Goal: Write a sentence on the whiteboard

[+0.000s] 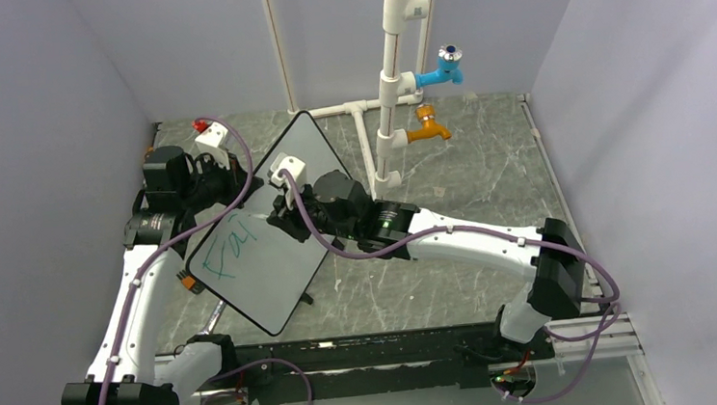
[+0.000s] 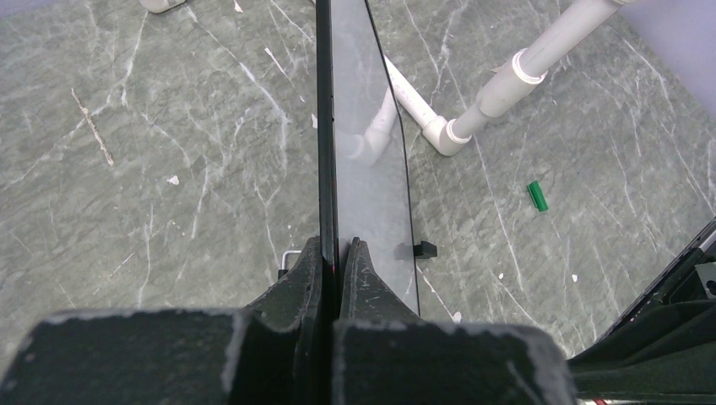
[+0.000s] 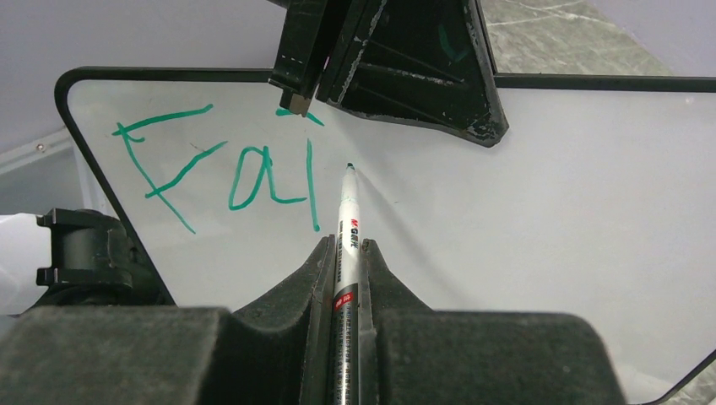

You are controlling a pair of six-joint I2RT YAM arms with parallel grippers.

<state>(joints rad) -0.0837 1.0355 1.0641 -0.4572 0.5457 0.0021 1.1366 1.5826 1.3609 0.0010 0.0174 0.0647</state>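
Observation:
The whiteboard (image 1: 272, 258) stands tilted on edge over the table, white with a thin black rim. My left gripper (image 2: 338, 246) is shut on its rim (image 2: 326, 152), seen edge-on in the left wrist view. Green writing reading "Fai" (image 3: 224, 173) sits at the board's upper left (image 1: 226, 252). My right gripper (image 3: 346, 249) is shut on a white marker (image 3: 347, 228); its green tip rests at the board just right of the last stroke. In the top view the right gripper (image 1: 290, 216) is over the board's middle.
A white pipe frame (image 1: 387, 94) with a blue tap (image 1: 443, 68) and an orange tap (image 1: 426, 127) stands behind the board. A green marker cap (image 2: 537, 195) lies on the grey marble table (image 1: 468, 174). Grey walls close in on three sides.

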